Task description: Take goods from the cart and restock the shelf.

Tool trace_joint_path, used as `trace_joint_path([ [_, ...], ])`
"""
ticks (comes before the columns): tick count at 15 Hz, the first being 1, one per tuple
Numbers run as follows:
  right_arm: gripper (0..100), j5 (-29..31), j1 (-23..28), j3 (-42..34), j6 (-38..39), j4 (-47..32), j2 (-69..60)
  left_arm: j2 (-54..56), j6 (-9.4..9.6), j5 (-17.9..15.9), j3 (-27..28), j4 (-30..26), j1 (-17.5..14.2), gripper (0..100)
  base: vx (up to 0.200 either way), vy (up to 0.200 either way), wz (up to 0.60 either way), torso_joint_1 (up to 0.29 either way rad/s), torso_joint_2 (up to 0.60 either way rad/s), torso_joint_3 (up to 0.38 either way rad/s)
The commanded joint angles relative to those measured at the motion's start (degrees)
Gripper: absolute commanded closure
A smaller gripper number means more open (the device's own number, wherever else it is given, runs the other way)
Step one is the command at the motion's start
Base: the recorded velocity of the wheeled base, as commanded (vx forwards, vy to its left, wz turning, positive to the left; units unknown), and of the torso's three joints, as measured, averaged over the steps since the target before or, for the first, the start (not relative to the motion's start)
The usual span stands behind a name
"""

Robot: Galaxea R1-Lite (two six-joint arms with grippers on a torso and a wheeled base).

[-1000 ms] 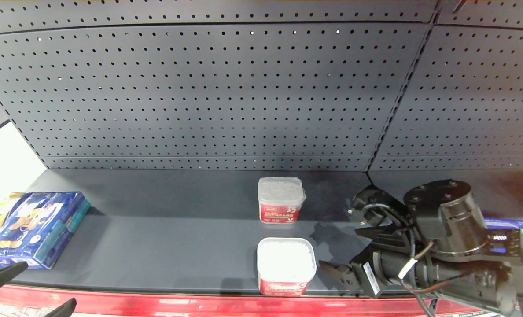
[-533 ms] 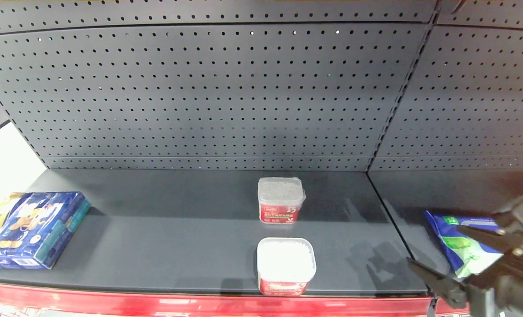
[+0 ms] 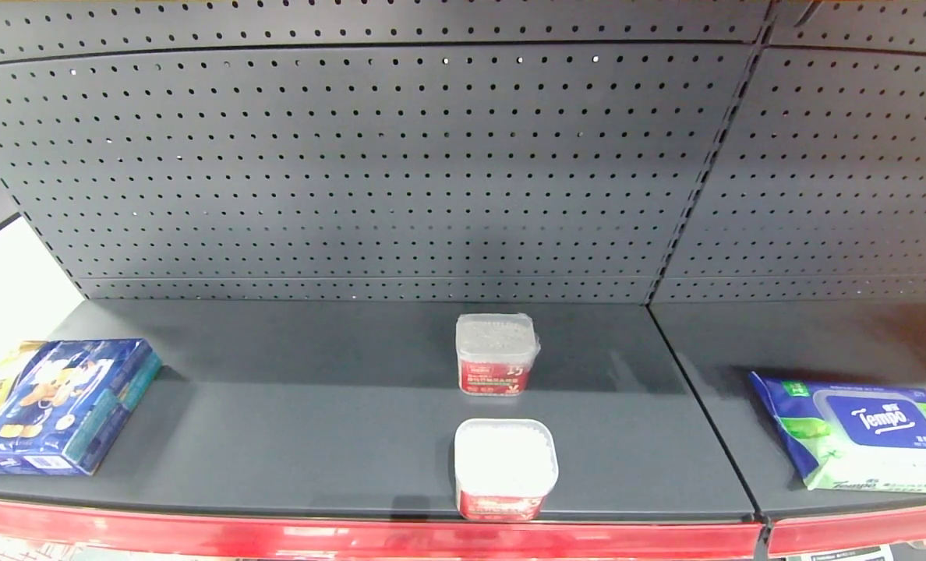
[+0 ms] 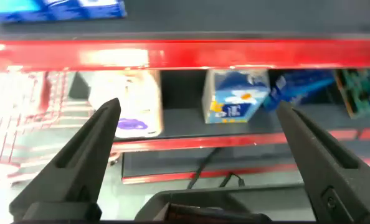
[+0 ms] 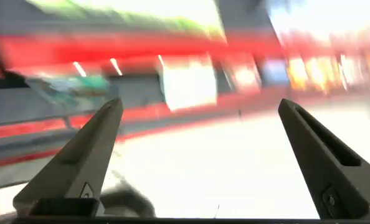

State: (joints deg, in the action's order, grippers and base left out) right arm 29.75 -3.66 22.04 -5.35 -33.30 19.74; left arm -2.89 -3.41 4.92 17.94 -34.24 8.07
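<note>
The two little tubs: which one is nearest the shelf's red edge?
The front tub, with the bright white top, right at the red edge; the back tub sits nearer the pegboard.

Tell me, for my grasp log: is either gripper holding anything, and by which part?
Nothing is held: the left gripper and the right gripper are both open, empty.

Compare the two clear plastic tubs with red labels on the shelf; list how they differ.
The front clear tub sits at the front edge of the shelf; the rear clear tub stands farther back, apart from it. The front tub's lid looks bright white, the rear tub's greyer. Both stand upright with red label bands.
</note>
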Motion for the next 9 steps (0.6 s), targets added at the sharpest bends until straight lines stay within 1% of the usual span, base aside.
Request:
trace_joint_path([
  [1, 0, -1.0, 4.8, -2.0, 1.75, -2.47, -6.73, 1.75, -0.28, -0.27, -0.45, 0.32, -0.95, 0, 0.0, 0.0, 0.0, 0.0, 0.0, 0.0],
  [2, 0, -10.67, 4.54, -6.4, 0.69, 0.17, -15.17, 2.89, 0.69, -3.43, -2.04, 6.65, -0.78, 0, 0.0, 0.0, 0.0, 0.0, 0.0, 0.0],
  [3, 0, -22.98, 3.66, -8.42, -0.19, 4.3, -19.74, 2.89, 0.78, -4.49, -6.43, 17.81, -0.78, 0, 0.0, 0.0, 0.0, 0.0, 0.0, 0.0],
  [4, 0, -23.94, 3.66, -11.76, 0.34, 13.62, -19.74, 2.89, 1.74, -7.21, -13.11, 29.32, -0.78, 0, 0.0, 0.0, 0.0, 0.0, 0.0, 0.0],
  [5, 0, -23.68, 3.66, -18.52, -0.45, 26.27, -19.74, 2.89, 2.53, -9.67, -17.94, 38.81, -0.78, 0, 0.0, 0.0, 0.0, 0.0, 0.0, 0.0],
  [6, 0, -24.38, 3.66, -22.04, -0.45, 34.36, -19.74, 2.89, 2.62, -9.58, -17.77, 36.09, -0.78, 0, 0.0, 0.0, 0.0, 0.0, 0.0, 0.0],
  [7, 0, -25.26, 3.66, -22.04, -0.45, 35.33, -19.74, 2.89, 2.97, -9.58, -17.86, 36.26, -0.78, 0, 0.0, 0.0, 0.0, 0.0, 0.0, 0.0],
  [8, 0, -28.69, 3.66, -21.86, -0.71, 32.6, -19.74, 2.89, 4.12, -11.25, -17.86, 36.62, -0.78, 0, 0.0, 0.0, 0.0, 0.0, 0.0, 0.0],
  [9, 0, -31.68, 3.66, -21.78, -0.62, 32.51, -19.74, 2.89, 4.91, -14.24, -17.86, 36.62, -0.78, 0, 0.0, 0.0, 0.0, 0.0, 0.0, 0.0],
])
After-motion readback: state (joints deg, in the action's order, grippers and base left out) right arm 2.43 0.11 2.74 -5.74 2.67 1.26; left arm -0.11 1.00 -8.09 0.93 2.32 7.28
